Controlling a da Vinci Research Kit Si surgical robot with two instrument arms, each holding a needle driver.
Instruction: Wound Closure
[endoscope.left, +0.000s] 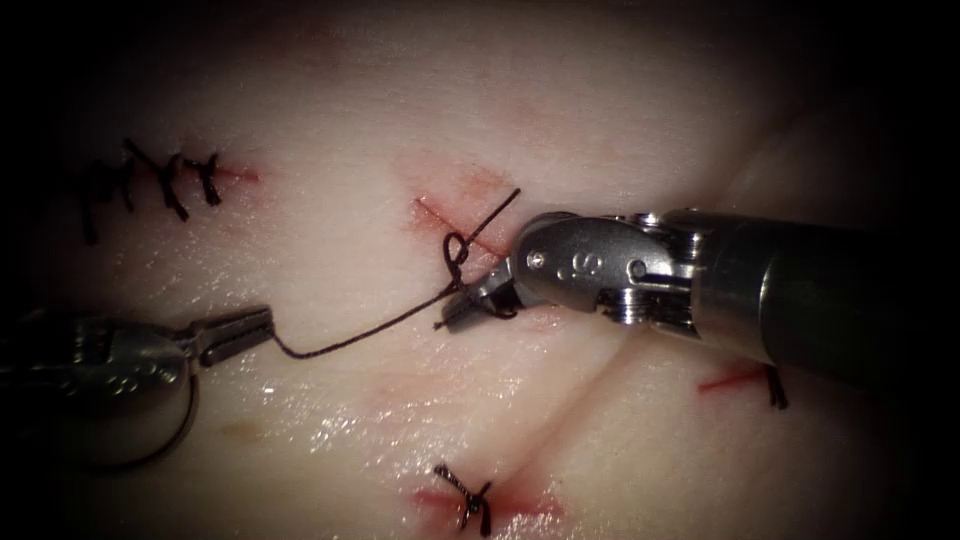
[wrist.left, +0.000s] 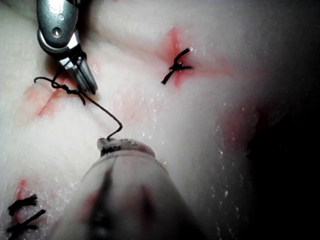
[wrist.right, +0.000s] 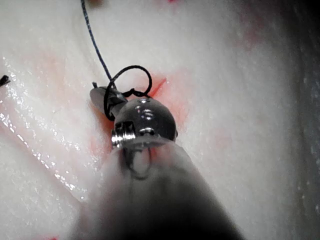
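The thread (endoscope.left: 370, 335) is pinched at one end by the left gripper (endoscope.left: 240, 332), pressed together on it left of the cut (endoscope.left: 455, 222), and its long axis runs from there up and rightward to a loop (endoscope.left: 456, 250) at the cut. The right gripper (endoscope.left: 470, 305) lies just beside that loop, closer than the left; it is wound about with thread, but whether it is spread or pressed together cannot be told. A curved needle (endoscope.left: 160, 440) is seen below the left tool, outside the tissue (endoscope.left: 600, 120).
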